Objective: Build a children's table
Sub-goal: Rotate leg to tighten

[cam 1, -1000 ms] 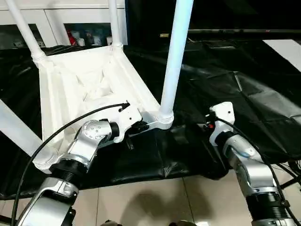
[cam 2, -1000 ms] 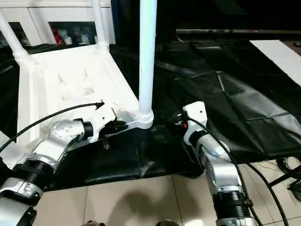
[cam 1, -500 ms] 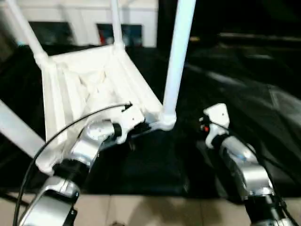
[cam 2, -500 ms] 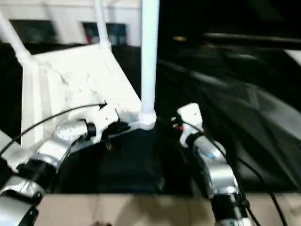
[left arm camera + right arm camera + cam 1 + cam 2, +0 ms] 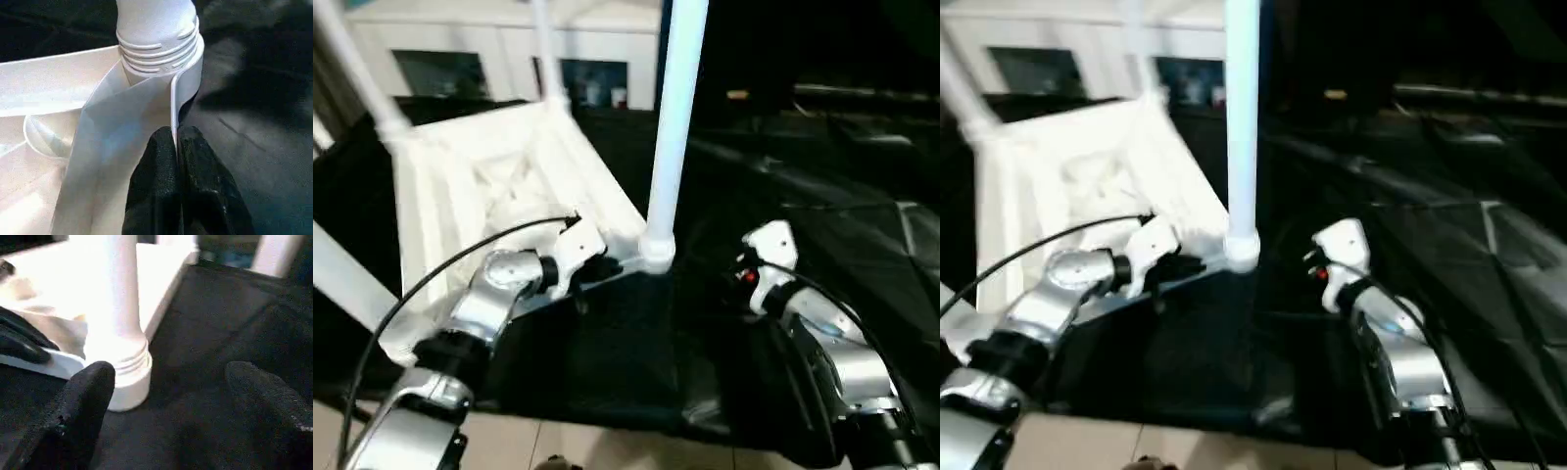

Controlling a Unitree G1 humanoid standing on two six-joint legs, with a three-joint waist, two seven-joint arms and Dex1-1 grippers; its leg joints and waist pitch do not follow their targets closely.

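The children's table lies upside down on a black sheet, its ribbed underside (image 5: 489,176) facing up. White legs stand in its corner sockets, the nearest one (image 5: 674,117) rising from the near right socket (image 5: 656,253). My left gripper (image 5: 175,134) is shut on the tabletop's thin rim (image 5: 172,98) just beside that socket. My right gripper (image 5: 168,377) stands open a short way from the same leg (image 5: 122,289), nothing between its fingers. The left gripper's black fingers (image 5: 19,340) also appear in the right wrist view.
A white cabinet with glass doors (image 5: 489,49) stands behind the table. The black sheet (image 5: 803,176) spreads wrinkled to the right, and tiled floor (image 5: 607,450) runs along the near edge. A black cable (image 5: 440,269) loops over my left forearm.
I have turned, dragging the table along and shifting the background in the picture. Both grippers have moved along with the table corner.
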